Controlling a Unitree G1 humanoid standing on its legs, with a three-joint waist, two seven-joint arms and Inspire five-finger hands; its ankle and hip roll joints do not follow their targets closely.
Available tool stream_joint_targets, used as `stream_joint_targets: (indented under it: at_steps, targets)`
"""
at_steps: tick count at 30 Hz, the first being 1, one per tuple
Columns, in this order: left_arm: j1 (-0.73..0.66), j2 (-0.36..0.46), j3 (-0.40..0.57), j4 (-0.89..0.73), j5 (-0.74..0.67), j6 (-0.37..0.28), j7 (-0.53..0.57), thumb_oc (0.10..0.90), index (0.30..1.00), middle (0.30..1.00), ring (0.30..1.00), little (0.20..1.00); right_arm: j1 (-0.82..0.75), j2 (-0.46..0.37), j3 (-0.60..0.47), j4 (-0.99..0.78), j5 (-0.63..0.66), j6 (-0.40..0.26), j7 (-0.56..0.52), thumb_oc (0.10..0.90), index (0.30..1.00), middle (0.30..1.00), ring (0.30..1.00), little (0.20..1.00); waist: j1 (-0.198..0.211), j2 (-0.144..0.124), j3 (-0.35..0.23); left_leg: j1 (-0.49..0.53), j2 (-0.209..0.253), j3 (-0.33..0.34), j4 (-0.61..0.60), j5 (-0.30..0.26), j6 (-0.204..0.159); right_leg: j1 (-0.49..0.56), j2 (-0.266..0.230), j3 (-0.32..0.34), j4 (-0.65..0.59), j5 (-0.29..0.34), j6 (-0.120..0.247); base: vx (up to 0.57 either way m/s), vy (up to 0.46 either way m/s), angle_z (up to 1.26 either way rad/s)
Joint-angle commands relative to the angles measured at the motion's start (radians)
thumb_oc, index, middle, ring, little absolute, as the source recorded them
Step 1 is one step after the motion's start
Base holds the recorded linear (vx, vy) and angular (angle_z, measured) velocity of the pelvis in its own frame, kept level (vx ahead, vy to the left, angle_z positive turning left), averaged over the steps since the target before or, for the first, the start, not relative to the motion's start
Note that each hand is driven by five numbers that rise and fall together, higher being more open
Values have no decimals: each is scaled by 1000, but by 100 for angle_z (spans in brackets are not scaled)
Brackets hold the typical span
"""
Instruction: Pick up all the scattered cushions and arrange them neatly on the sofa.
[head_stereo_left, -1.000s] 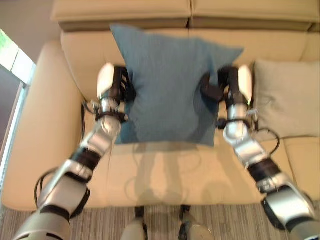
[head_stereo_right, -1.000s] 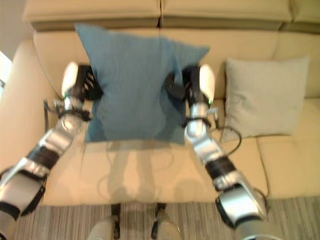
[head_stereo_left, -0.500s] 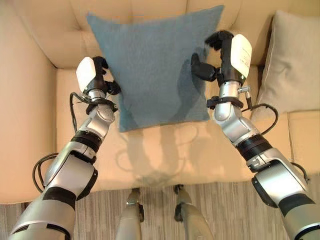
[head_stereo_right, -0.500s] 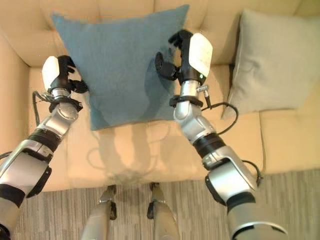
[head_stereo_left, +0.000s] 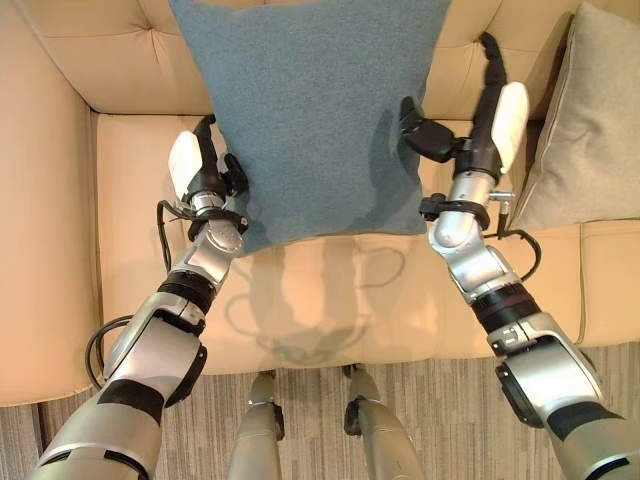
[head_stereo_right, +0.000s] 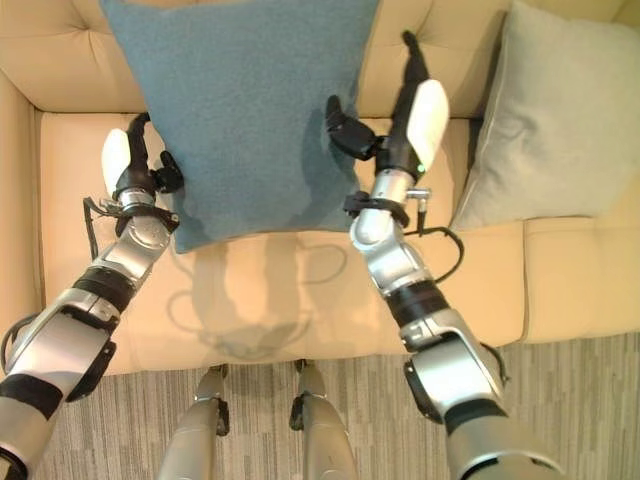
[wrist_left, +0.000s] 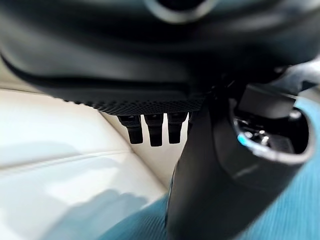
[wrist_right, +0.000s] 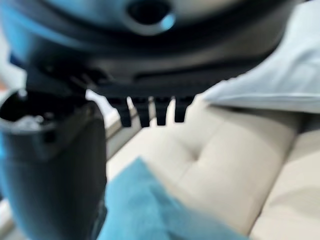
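Found bare sofa seat (head_stereo_left: 330, 300) nearest. Just beyond it, met the left hand (head_stereo_left: 200, 170) at the lower left edge of the blue cushion (head_stereo_left: 310, 110) and the right hand (head_stereo_left: 480, 135) at its right edge, both with fingers fairly straight and apart and thumbs turned in against the fabric, clamped on nothing. Saw the blue cushion standing on the seat and leaning on the sofa back (head_stereo_left: 120, 60), with a grey cushion (head_stereo_left: 590, 120) propped to its right. Judged the blue cushion light, soft and prone to sag or topple. Judged the opposite side edges, pressed from both sides, the best hold.
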Motion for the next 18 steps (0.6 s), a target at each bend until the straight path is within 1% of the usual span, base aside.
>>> stream_joint_targets:
  at_steps: [1, 2, 3, 4, 8, 9, 10, 11, 12, 13, 14, 15, 16, 17, 18]
  targets:
    - [52, 20, 50, -116, -146, -181, 3, 800, 900, 900, 900, 900, 73, -56, -101, -73, 11, -101, -37, 800, 900, 900, 900, 900, -4, 53, -81, 49, -33, -27, -49, -60, -37, 157, -19, -15, 4, -172, 130, 81, 2, -3]
    - [103, 29, 84, -161, -171, -197, -14, 800, 900, 900, 900, 900, 124, -61, -124, -91, 12, -108, -20, 800, 900, 900, 900, 900, -1, 54, -87, 64, -33, -27, -49, -65, -34, 174, -21, -17, 4, -176, 128, 42, -2, 1]
    - [110, 29, 85, -166, -172, -196, -15, 800, 900, 900, 900, 900, 130, -60, -124, -95, 12, -106, -19, 800, 900, 900, 900, 900, -2, 54, -89, 67, -33, -27, -49, -66, -34, 177, -21, -17, 4, -177, 128, 92, -12, 4]
    - [214, 42, 160, -257, -195, -223, -15, 800, 900, 900, 900, 900, 242, -55, -173, -143, 12, -118, 20, 800, 900, 900, 900, 900, 1, 56, -103, 99, -34, -26, -49, -79, -29, 208, -22, -19, 5, -184, 125, 88, -13, 2]
    - [445, 5, 301, -403, -247, -255, -32, 800, 900, 900, 900, 900, 452, -28, -255, -217, 7, -124, 96, 800, 900, 900, 900, 900, 4, 52, -129, 173, -34, -17, -49, -97, -20, 290, -21, -26, 6, -207, 121, 96, -35, -5]
    - [451, 4, 301, -407, -246, -254, -32, 800, 900, 900, 900, 900, 456, -28, -255, -221, 7, -123, 97, 800, 900, 900, 900, 900, 3, 52, -130, 172, -35, -17, -49, -91, -19, 290, -22, -26, 5, -203, 121, 63, -24, 11]
    - [513, 8, 342, -430, -234, -254, -40, 800, 900, 900, 900, 900, 508, -29, -281, -226, 5, -126, 118, 800, 900, 900, 900, 900, 6, 53, -135, 201, -33, -13, -49, -98, -15, 316, -22, -29, 6, -211, 121, 63, -10, 8]
    - [556, 9, 358, -436, -224, -252, -49, 800, 900, 900, 900, 900, 536, -29, -303, -227, 6, -126, 134, 800, 900, 900, 900, 900, 6, 56, -139, 215, -34, -13, -49, -101, -10, 329, -22, -29, 7, -215, 119, 163, -41, 0]
    - [665, -3, 420, -439, -232, -243, -63, 800, 900, 900, 900, 900, 617, -22, -345, -238, 15, -127, 158, 800, 900, 900, 900, 900, 13, 62, -149, 274, -33, -10, -49, -117, -3, 383, -24, -31, 15, -237, 117, 129, -27, -2]
    - [707, -11, 444, -442, -241, -242, -67, 800, 900, 900, 900, 900, 641, -17, -364, -245, 21, -129, 168, 800, 900, 900, 900, 900, 14, 67, -154, 290, -34, -10, -49, -114, 2, 395, -24, -32, 24, -242, 115, 101, -26, -1]
    - [714, -12, 445, -446, -241, -241, -68, 800, 900, 900, 900, 900, 647, -17, -364, -248, 21, -128, 170, 800, 900, 900, 900, 900, 13, 68, -153, 295, -34, -10, -49, -116, 2, 400, -24, -32, 25, -244, 115, 45, -3, -5]
    - [756, -20, 467, -441, -245, -239, -72, 800, 900, 900, 900, 900, 677, -12, -381, -256, 31, -133, 175, 800, 900, 900, 900, 900, 15, 73, -157, 319, -34, -9, -49, -119, 6, 420, -25, -34, 36, -256, 113, 38, -30, -4]
    - [830, -31, 490, -416, -228, -220, -86, 800, 900, 900, 900, 900, 726, -2, -408, -260, 34, -133, 191, 800, 900, 900, 900, 900, 20, 82, -163, 364, -33, -11, -49, -126, 12, 456, -27, -38, 59, -275, 111, 45, -48, 2]
    - [870, -43, 501, -413, -233, -214, -94, 800, 900, 900, 900, 900, 756, 2, -419, -267, 35, -131, 201, 800, 900, 900, 900, 900, 22, 86, -165, 388, -33, -11, -49, -131, 15, 474, -28, -40, 73, -287, 109, 19, -44, 7]
    - [877, -45, 501, -416, -233, -213, -95, 800, 900, 900, 900, 900, 762, 2, -418, -271, 35, -129, 202, 800, 900, 900, 900, 900, 21, 86, -163, 395, -33, -12, -49, -133, 15, 481, -28, -41, 75, -290, 110, 16, -60, 7]
